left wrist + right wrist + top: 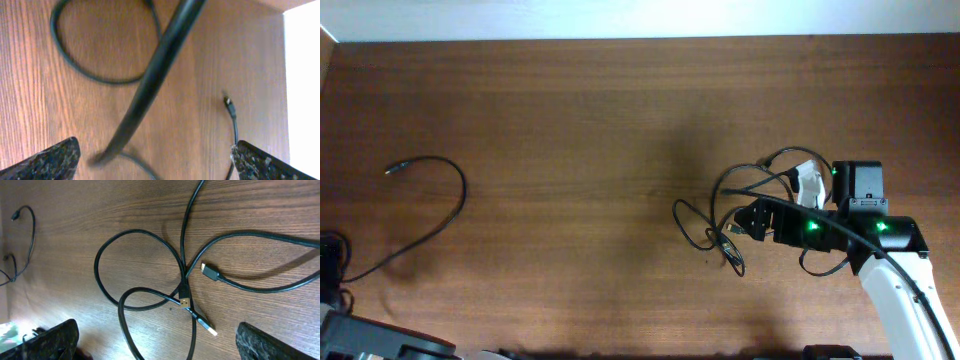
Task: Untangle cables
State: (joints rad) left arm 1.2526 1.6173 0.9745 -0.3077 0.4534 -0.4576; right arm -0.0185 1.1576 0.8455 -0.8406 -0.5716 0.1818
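Your right hand (160,347) is spread wide and empty, hovering over the tangled cables (182,287). Their loops cross at its 12 o'clock, and the gold-tipped plugs (184,301) lie loose among them. Your left hand (155,167) is likewise released, gripping nothing. One cable (455,195) lies alone at the worktop's (570,120) 9 o'clock and looks finished. The cluster at 3 o'clock is left to separate.
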